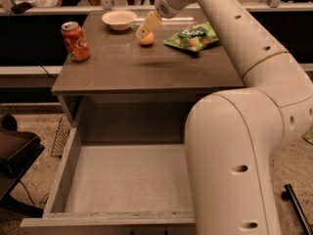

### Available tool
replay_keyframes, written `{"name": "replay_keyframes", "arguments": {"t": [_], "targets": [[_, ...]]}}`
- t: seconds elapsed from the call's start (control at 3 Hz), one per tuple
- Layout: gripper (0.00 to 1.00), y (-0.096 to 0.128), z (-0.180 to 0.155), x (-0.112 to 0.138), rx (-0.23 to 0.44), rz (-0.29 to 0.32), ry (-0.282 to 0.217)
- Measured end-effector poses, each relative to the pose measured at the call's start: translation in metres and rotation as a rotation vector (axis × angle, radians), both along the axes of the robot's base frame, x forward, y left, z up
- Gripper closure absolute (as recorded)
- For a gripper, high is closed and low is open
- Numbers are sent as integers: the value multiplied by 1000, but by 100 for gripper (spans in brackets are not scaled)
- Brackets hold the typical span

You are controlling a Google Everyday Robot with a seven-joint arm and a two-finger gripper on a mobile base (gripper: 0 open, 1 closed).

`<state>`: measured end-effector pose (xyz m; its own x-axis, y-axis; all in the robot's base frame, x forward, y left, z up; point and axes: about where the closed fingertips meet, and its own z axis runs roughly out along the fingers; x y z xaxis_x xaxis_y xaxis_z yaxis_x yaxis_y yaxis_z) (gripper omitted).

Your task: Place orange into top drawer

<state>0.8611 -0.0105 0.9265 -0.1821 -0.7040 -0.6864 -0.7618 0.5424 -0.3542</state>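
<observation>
The orange [146,39] sits on the cabinet top [122,67] near the back, between the bowl and the chip bag. My gripper [145,28] reaches in from the upper right and hangs right over the orange, its pale fingers covering the fruit's top. The top drawer [127,180] is pulled open below the cabinet top, and the visible part of its pale grey floor holds nothing. My big white arm [244,131] covers the drawer's right side.
An orange-red soda can [75,41] stands at the top's left edge. A white bowl [119,19] is at the back. A green chip bag [191,37] lies right of the orange. A dark chair [14,151] stands at the left, on the floor.
</observation>
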Motion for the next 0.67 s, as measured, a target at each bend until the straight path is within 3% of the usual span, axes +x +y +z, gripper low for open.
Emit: {"name": "replay_keyframes", "arguments": {"t": [0.67], "targets": [[0,14,-56,26,154,2,89]]}}
